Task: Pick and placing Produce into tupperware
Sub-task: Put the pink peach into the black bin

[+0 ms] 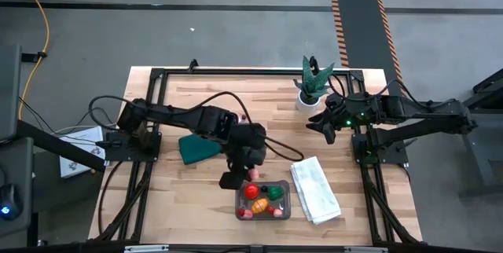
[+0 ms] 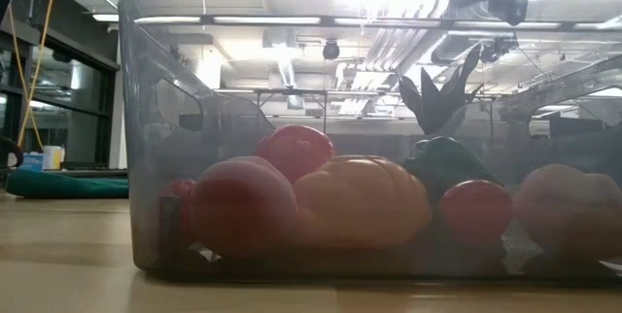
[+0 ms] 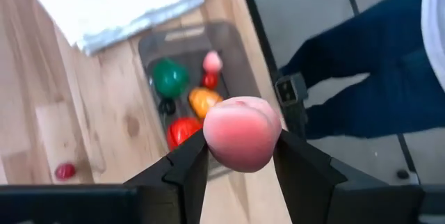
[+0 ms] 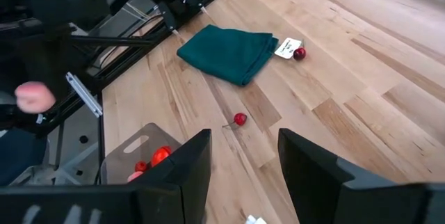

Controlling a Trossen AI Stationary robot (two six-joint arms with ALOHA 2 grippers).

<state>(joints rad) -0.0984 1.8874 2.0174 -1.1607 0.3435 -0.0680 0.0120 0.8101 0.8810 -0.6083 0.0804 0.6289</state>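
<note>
My left gripper (image 1: 250,176) is shut on a pink, peach-like toy fruit (image 3: 240,131) and hangs above the table, just by the far rim of the clear tupperware (image 1: 284,203). The tupperware stands on the table and holds red, orange, green and pink produce (image 3: 182,85). Two red cherries (image 4: 240,119) (image 4: 299,53) lie loose on the wood near the dark green cloth (image 4: 226,51). My right gripper (image 4: 243,161) waits open at the table's right side by the potted plant (image 1: 312,84), with nothing between its fingers. My left gripper pinches the pink fruit by its two opposite sides (image 3: 213,138) between its two fingers (image 3: 186,163). The fingers slant down from the table's left side. The fruit sits at the fingers' free ends, lifted clear of the table and the tupperware.
A folded white towel (image 1: 314,192) lies right of the tupperware. The dark green cloth (image 1: 196,148) lies under my left arm. A person in blue clothing (image 3: 375,78) stands beyond the table's near edge. Black frame rails (image 1: 369,166) border both sides.
</note>
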